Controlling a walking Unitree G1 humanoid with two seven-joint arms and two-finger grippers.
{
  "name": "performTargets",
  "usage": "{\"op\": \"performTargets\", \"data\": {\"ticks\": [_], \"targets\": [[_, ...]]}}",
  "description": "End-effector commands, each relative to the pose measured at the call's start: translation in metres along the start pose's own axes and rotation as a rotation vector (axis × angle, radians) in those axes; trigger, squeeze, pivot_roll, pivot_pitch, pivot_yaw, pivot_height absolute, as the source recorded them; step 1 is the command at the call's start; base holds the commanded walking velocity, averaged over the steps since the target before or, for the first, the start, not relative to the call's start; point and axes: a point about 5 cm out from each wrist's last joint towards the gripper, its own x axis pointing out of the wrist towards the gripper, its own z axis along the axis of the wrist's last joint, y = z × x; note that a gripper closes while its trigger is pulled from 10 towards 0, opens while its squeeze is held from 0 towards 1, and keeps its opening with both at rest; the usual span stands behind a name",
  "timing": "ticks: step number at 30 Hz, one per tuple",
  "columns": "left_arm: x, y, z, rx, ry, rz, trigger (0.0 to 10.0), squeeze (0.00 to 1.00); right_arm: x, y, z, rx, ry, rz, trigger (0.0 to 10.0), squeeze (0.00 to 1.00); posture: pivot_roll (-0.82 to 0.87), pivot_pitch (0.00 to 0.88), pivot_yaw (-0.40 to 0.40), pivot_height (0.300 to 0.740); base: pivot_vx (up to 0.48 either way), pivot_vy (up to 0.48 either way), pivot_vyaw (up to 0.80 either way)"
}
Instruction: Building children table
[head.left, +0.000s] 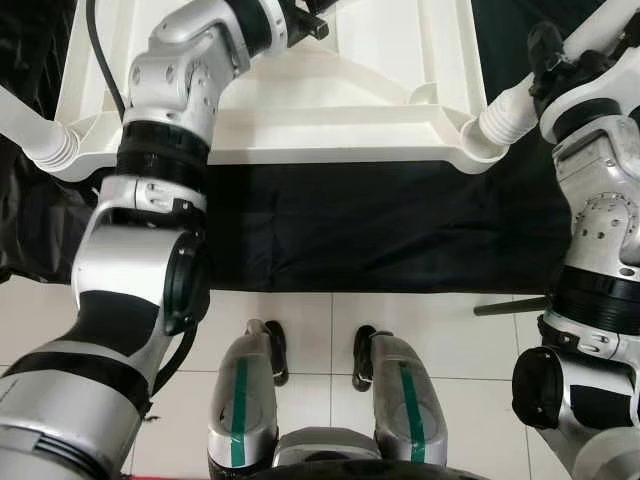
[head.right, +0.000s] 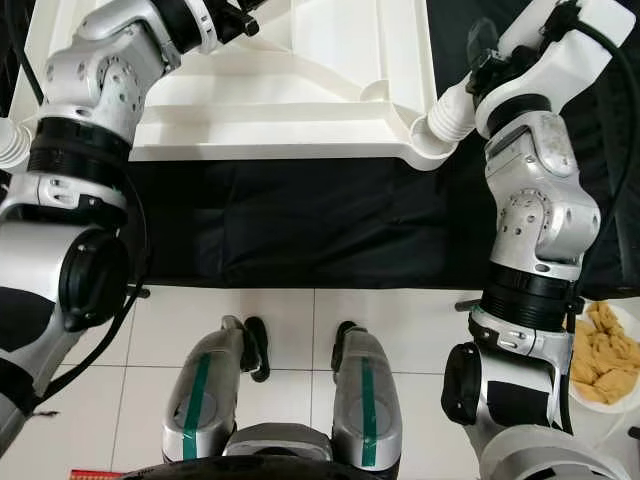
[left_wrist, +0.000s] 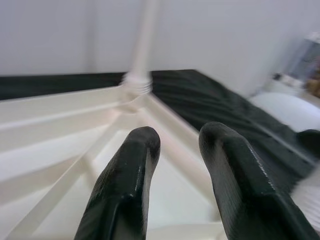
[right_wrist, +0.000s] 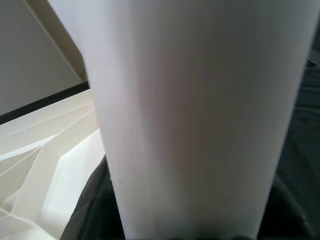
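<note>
1. Nearest, at 6 o'clock in the head views, the robot's own legs (head.left: 325, 400) stand on a white tiled floor (head.left: 320, 320); at 4 o'clock a plate of pale food (head.right: 605, 355) sits beside the right arm.
2. Beyond the tiles a black cloth (head.left: 350, 225) covers a table.
3. On the cloth lies the white table top (head.left: 330, 100), underside up, its ribs showing, filling 12 o'clock.
4. At 2 o'clock a white leg (head.left: 505, 115) stands in the near right corner socket; another leg (head.left: 35, 135) sits at the near left corner, at 10 o'clock.
5. The right gripper (head.right: 490, 55) is closed around the right leg, which fills its wrist view.
6. Farthest, the left gripper (left_wrist: 175, 165) hangs over the ribbed underside, fingers (left_wrist: 130, 185) narrowly parted and holding nothing.
</note>
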Motion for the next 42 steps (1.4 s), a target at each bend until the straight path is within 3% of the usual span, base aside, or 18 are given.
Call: {"op": "performTargets", "data": {"ticks": [1,3,10,12,13,18,22,28,33,42], "targets": [[-0.007,0.005,-0.014,0.055,0.091,0.129,10.0,0.00,0.002,0.014,-0.013,0.010,0.054,0.067,10.0,0.00,0.03,0.101,0.015,0.740,0.000,0.000,0.00],[-0.010,0.006,-0.018,0.066,0.111,0.179,10.0,0.00,0.003,0.017,-0.014,0.009,0.054,0.078,10.0,0.00,0.03,0.099,0.011,0.740,0.000,0.000,0.00],[-0.025,0.018,-0.024,-0.024,0.105,0.404,10.0,0.00,0.006,0.022,-0.017,-0.008,0.045,0.094,10.0,0.00,0.03,0.098,-0.011,0.740,0.000,0.000,0.00],[-0.025,0.018,-0.024,-0.024,0.105,0.404,10.0,0.00,0.006,0.022,-0.017,-0.008,0.045,0.094,10.0,0.00,0.03,0.098,-0.011,0.740,0.000,0.000,0.00],[-0.034,0.020,-0.026,-0.065,0.105,0.471,10.0,0.00,0.006,0.027,-0.015,0.005,-0.004,0.126,10.0,0.00,0.03,0.097,-0.014,0.740,0.000,0.000,0.00],[-0.046,0.024,-0.024,-0.091,0.062,0.552,10.0,0.00,0.003,0.035,-0.011,0.006,-0.076,0.192,10.0,0.00,0.03,0.100,-0.013,0.740,0.000,0.000,0.00],[-0.060,0.021,-0.023,-0.046,0.029,0.600,10.0,0.00,-0.004,0.041,-0.011,-0.041,-0.138,0.201,10.0,0.00,0.01,0.106,-0.011,0.740,0.000,0.000,0.00],[-0.066,0.018,-0.022,-0.037,-0.013,0.638,10.0,0.00,-0.006,0.042,-0.014,-0.051,-0.147,0.197,10.0,0.00,0.02,0.108,-0.020,0.740,0.000,0.000,0.00],[-0.073,0.003,-0.008,0.105,-0.108,0.660,10.0,0.00,-0.007,0.046,-0.021,-0.052,-0.136,0.216,10.0,0.00,0.02,0.091,-0.044,0.740,0.000,0.000,0.00],[-0.086,-0.006,-0.013,0.151,-0.135,0.690,10.0,0.00,-0.006,0.049,-0.024,-0.066,-0.149,0.213,10.0,0.00,0.04,0.092,-0.044,0.740,0.000,0.000,0.00]]}}
